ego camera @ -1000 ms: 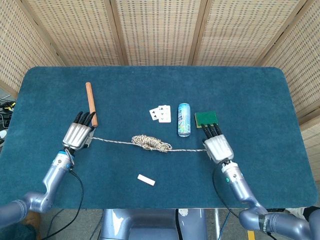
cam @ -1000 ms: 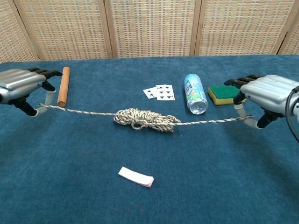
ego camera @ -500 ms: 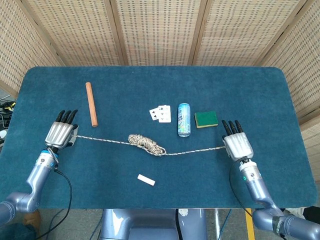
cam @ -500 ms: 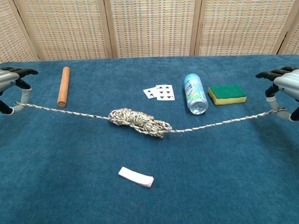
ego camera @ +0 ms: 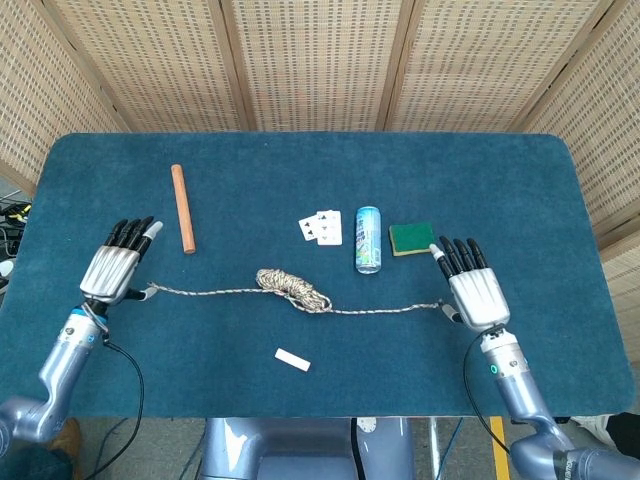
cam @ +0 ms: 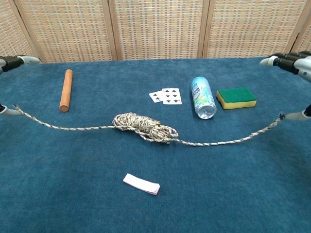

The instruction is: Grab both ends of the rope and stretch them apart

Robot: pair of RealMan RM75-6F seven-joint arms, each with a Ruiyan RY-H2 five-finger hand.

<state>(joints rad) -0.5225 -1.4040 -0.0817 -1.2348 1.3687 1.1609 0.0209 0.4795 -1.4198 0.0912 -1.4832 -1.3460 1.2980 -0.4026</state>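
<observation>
A speckled rope (ego camera: 292,287) lies slack across the blue table, with a tangled bundle (cam: 143,127) in its middle. Its left end (ego camera: 150,291) is still up just beside my left hand (ego camera: 115,270), whose fingers are spread apart and hold nothing. The right end (ego camera: 440,307) is still up at the thumb side of my right hand (ego camera: 475,295), which is also spread wide and empty. In the chest view only fingertips of the left hand (cam: 17,59) and the right hand (cam: 290,61) show at the frame edges, the thumb tips right beside the rope ends.
A wooden stick (ego camera: 182,208) lies at the back left. Playing cards (ego camera: 322,228), a can on its side (ego camera: 368,240) and a green sponge (ego camera: 411,238) sit behind the rope. A small white piece (ego camera: 292,360) lies near the front edge.
Both hands drew apart with the rope taut, then spread their fingers. The rope ends are still up at the thumbs and the rope now sags slack between them.
</observation>
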